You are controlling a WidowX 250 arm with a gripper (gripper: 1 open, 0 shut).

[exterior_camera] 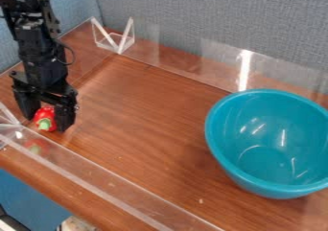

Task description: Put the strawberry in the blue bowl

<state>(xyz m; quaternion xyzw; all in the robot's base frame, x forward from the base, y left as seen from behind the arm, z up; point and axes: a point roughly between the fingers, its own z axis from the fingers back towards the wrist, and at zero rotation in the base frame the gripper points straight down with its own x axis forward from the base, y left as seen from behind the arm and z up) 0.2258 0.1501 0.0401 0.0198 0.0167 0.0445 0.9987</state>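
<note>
The small red strawberry (45,118) with its green cap lies on the wooden table at the far left, near the front edge. My black gripper (44,110) points straight down over it, open, with one finger on each side of the berry and its tips close to the table. The big teal-blue bowl (269,144) stands empty at the right side of the table, far from the gripper.
Clear acrylic walls (193,55) fence the wooden table (141,110) along the back, with a low clear rail (103,177) along the front. A clear triangular stand (118,35) sits at the back left. Bare wood lies between the strawberry and the bowl.
</note>
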